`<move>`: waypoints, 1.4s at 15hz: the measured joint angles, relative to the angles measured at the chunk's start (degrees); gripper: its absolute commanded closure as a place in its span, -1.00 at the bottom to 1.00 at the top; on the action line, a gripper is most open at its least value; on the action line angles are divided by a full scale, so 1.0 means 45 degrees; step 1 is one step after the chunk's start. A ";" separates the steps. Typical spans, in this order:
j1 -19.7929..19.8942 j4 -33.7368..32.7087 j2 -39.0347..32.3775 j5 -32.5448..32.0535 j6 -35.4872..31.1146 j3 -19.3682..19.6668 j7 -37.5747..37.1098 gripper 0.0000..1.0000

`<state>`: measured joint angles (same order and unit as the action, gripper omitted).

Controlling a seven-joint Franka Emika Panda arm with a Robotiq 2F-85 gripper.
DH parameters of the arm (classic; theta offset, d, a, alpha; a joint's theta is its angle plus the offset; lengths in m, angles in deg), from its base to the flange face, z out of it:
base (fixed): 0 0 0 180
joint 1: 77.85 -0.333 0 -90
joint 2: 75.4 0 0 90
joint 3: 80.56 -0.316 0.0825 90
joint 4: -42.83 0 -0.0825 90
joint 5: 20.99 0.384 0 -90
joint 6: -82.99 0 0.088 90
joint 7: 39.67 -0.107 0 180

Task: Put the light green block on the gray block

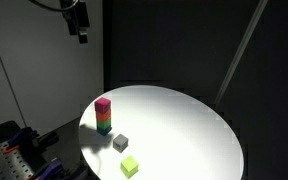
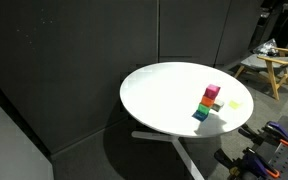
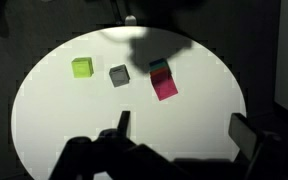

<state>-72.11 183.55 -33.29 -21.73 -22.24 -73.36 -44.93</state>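
The light green block (image 1: 130, 167) lies on the round white table (image 1: 184, 115) near its front edge. It also shows in the wrist view (image 3: 82, 67) and faintly in an exterior view (image 2: 234, 103). The gray block (image 1: 120, 143) sits a short way from it, apart and with nothing on top; the wrist view shows it too (image 3: 119, 75). My gripper (image 1: 79, 22) hangs high above the table's edge, far from both blocks. In the wrist view its jaws (image 3: 184, 130) are open and empty.
A tower of coloured blocks with a pink one on top (image 1: 103, 114) stands next to the gray block; it also shows in an exterior view (image 2: 209, 102) and the wrist view (image 3: 163, 80). Dark curtains surround the table. Clutter lies on a chair.
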 measured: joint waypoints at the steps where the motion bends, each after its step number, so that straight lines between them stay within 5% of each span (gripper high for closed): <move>1: 0.0125 0.0048 -0.0099 0.0000 -0.0238 0.0080 0.0000 -1.00; 21: 0.2055 0.1219 -0.4248 -0.0471 -0.4799 0.1245 0.0438 -1.00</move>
<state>-62.86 189.04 -52.40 -23.85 -43.84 -67.76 -42.97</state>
